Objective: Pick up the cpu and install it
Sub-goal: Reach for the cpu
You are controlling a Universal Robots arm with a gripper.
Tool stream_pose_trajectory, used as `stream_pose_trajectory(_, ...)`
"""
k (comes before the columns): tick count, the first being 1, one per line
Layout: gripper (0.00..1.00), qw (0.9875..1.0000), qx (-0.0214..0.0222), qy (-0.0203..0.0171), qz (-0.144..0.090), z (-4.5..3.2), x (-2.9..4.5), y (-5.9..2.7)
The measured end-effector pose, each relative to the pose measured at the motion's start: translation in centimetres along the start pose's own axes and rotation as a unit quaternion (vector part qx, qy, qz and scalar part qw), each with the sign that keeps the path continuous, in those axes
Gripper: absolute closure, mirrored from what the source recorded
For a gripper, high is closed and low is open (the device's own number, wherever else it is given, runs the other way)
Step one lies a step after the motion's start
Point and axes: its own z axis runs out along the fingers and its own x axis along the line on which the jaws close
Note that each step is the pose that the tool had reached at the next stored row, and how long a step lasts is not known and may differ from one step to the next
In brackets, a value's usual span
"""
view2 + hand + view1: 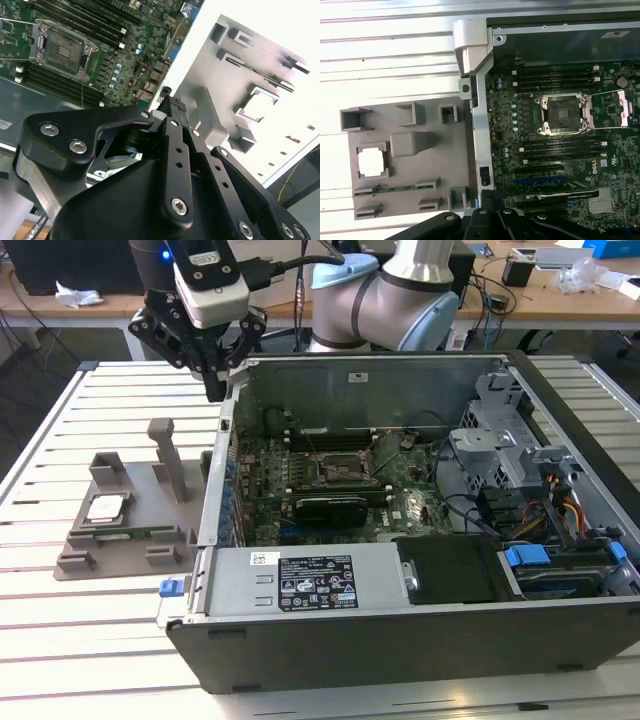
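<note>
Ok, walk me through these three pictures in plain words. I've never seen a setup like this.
The grey jointed machine is a robot arm ending in a black gripper. The exterior view comes from a camera standing off the arm. Both wrist views come from cameras riding on the arm, looking past the gripper. On the slatted table lies an open computer case with its green circuit board showing. Beside it, on the exterior view's left, is a grey tray. The cpu, a small silver chip, sits in that tray. The gripper is shut and holds nothing; it hovers over the case's edge nearest the tray.
</note>
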Motion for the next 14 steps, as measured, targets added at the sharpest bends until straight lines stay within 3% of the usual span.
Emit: stream_pose_trajectory(14, 0.89, 1.0, 0.0, 0.0, 0.0, -0.1, 3.71, -0.28)
